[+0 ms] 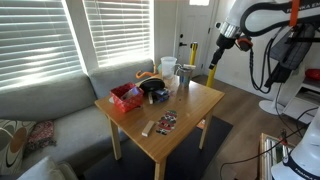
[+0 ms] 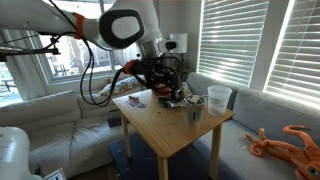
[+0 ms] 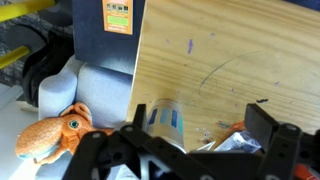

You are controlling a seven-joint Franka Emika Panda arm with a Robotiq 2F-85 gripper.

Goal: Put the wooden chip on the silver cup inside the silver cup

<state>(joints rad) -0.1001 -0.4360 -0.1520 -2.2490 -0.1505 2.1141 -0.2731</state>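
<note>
The silver cup [image 1: 184, 79] stands near the far corner of the wooden table [image 1: 190, 110], next to a taller white container [image 1: 168, 66]. It also shows in an exterior view [image 2: 195, 112]. Something small seems to lie across its rim, too small to tell whether it is the wooden chip. My gripper [image 1: 217, 50] hangs open and empty, high above and to the side of the cup; it also shows in an exterior view [image 2: 170, 78]. In the wrist view the open fingers [image 3: 200, 140] frame the table from above, with the silver cup between them. The silver cup is visible there.
A red box [image 1: 125, 97], a black object [image 1: 155, 92] and small packets [image 1: 166, 122] lie on the table. An orange octopus toy [image 3: 55, 135] sits on the grey sofa [image 1: 50, 105] beside the table. A yellow pole [image 1: 212, 68] stands behind.
</note>
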